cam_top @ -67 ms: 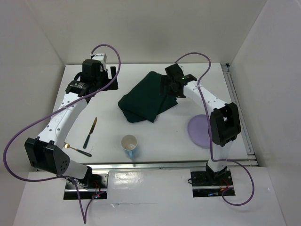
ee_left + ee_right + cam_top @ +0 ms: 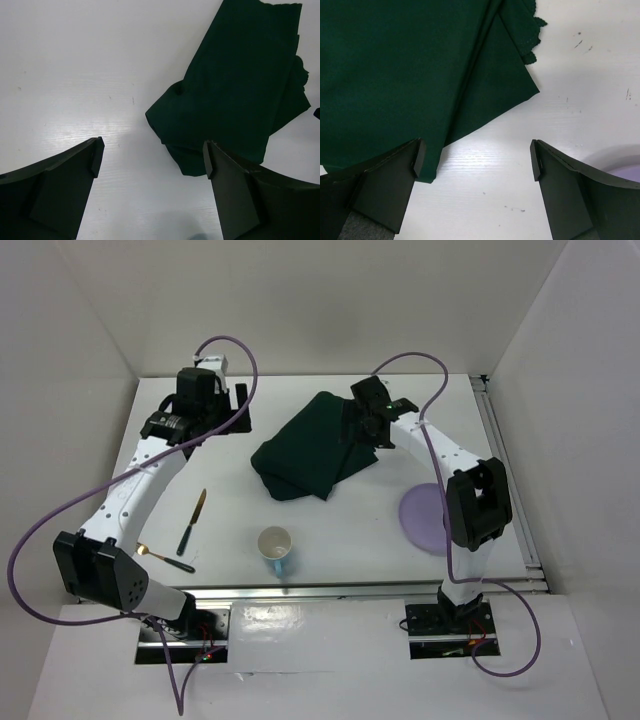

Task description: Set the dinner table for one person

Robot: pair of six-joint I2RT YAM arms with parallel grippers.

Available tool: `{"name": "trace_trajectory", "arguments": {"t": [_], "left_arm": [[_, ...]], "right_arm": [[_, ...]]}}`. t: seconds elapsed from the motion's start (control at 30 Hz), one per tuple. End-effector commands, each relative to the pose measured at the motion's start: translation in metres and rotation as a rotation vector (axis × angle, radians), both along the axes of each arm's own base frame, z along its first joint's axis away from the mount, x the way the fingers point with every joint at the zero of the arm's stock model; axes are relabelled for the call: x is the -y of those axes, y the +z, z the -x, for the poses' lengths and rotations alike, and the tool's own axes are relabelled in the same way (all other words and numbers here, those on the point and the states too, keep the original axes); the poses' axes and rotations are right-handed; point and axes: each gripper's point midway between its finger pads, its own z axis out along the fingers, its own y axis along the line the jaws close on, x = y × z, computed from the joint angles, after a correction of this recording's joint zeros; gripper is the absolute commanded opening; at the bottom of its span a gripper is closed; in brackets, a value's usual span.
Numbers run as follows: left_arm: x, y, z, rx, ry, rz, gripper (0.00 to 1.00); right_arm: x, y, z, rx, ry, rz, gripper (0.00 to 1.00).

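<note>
The dinner table (image 2: 340, 525) is a white top with a metal rail along its near edge. A crumpled dark green cloth (image 2: 305, 450) lies at its middle back. My left gripper (image 2: 232, 402) hovers over bare table left of the cloth, jaws wide open and empty (image 2: 152, 157), with the cloth (image 2: 240, 85) ahead to its right. My right gripper (image 2: 362, 432) hangs over the cloth's right edge, also open and empty (image 2: 476, 160), its left finger above the cloth (image 2: 395, 65). A lilac plate (image 2: 425, 520), a white-and-blue cup (image 2: 276, 548), a knife (image 2: 192, 522) and a spoon (image 2: 165, 560) lie on the table.
White walls close in the table on the left, back and right. Purple cables loop above both arms. The plate's rim (image 2: 620, 162) shows at the lower right of the right wrist view. The knife and spoon lie beside the left arm's forearm.
</note>
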Motion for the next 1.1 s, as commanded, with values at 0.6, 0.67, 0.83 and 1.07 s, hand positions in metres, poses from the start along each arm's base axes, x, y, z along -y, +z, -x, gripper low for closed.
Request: {"name": "trace_trajectory", "arguments": {"t": [0.6, 0.67, 0.83, 1.07], "left_arm": [[0.021, -0.081, 0.029, -0.238, 0.046, 0.165, 0.87], [0.034, -0.106, 0.048, -0.334, 0.014, 0.235, 0.87], [0.070, -0.137, 0.071, -0.430, -0.094, 0.430, 0.87], [0.083, -0.171, 0.073, -0.502, -0.146, 0.466, 0.97]], "right_arm": [[-0.055, 0.009, 0.084, 0.073, 0.176, -0.306, 0.89], [-0.069, 0.004, 0.097, 0.060, 0.185, -0.338, 0.81], [-0.093, -0.026, 0.106, -0.075, 0.181, -0.394, 0.70], [-0.116, -0.039, 0.092, -0.096, 0.192, -0.451, 0.82]]}}
